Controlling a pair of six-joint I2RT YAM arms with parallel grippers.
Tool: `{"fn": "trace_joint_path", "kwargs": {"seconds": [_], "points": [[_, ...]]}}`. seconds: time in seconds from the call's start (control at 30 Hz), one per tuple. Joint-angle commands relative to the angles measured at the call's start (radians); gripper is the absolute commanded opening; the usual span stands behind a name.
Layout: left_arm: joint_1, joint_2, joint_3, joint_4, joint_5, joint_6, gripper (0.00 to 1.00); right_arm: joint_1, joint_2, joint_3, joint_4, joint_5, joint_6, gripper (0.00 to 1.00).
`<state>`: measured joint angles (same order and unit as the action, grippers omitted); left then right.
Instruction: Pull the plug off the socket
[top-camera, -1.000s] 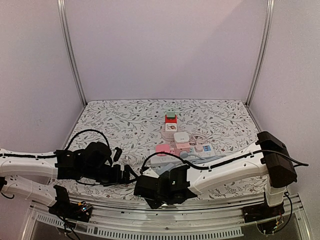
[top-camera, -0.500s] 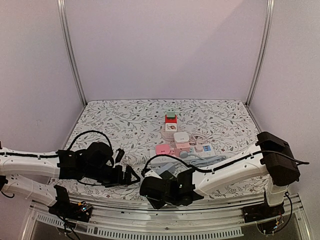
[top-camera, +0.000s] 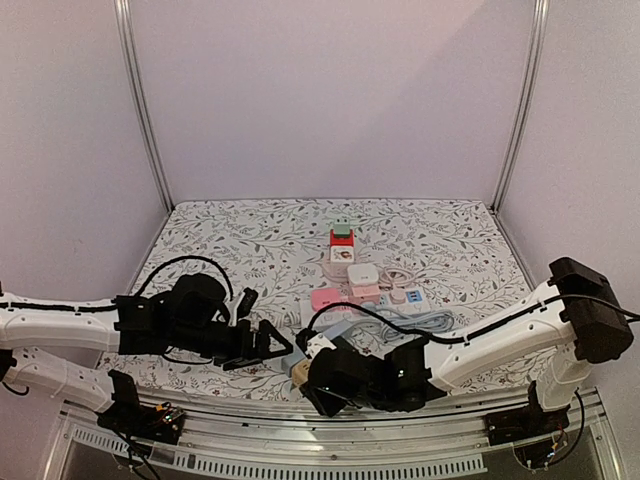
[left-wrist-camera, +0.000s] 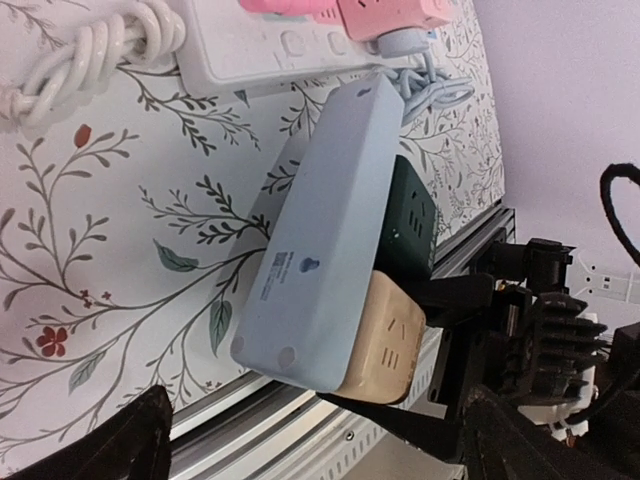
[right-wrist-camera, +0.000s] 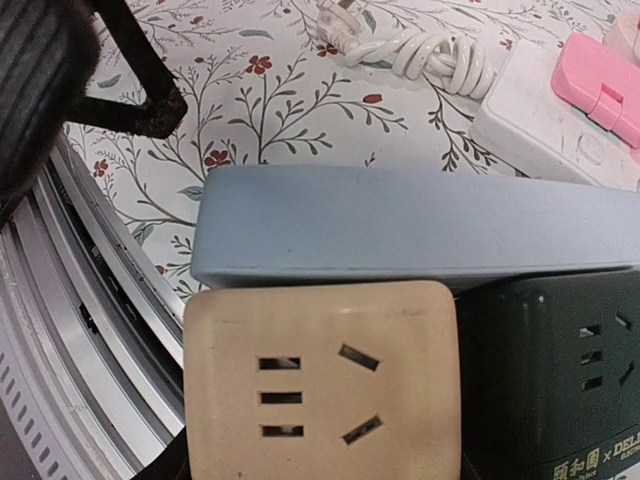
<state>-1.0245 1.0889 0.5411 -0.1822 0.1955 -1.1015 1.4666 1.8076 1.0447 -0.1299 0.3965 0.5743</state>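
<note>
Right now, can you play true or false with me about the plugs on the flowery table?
1. The beige cube plug sits beside a dark green cube plug. True.
2. The white power strip carries pink plugs. True.
3. Both cubes are plugged into that white strip. False: they are on the pale blue power strip.
4. The left gripper is shut on the blue strip. False: it is open.
</note>
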Motion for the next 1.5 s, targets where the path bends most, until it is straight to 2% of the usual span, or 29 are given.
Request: {"fn": "trace_joint_path", "kwargs": {"seconds": [0.0, 0.27, 0.63, 0.97, 1.47], "points": [[0.009, 0.009, 0.03, 0.059, 0.042, -0.027, 1.0, -0.005, -0.077, -0.015, 0.118, 0.072, -0.051, 0.0], [0.01, 0.026, 0.033, 0.08, 0.051, -0.049, 0.99, -0.005, -0.146, -0.059, 0.19, 0.079, -0.044, 0.0], [-0.002, 0.045, 0.042, 0.164, 0.066, -0.075, 0.84, 0.01, -0.186, -0.072, 0.215, 0.09, -0.047, 0.0], [-0.01, 0.069, 0.048, 0.237, 0.074, -0.096, 0.76, 0.02, -0.195, -0.075, 0.23, 0.086, -0.038, 0.0], [-0.018, 0.105, 0.069, 0.239, 0.078, -0.1, 0.71, 0.021, -0.213, -0.098, 0.253, 0.088, -0.02, 0.0]]}}
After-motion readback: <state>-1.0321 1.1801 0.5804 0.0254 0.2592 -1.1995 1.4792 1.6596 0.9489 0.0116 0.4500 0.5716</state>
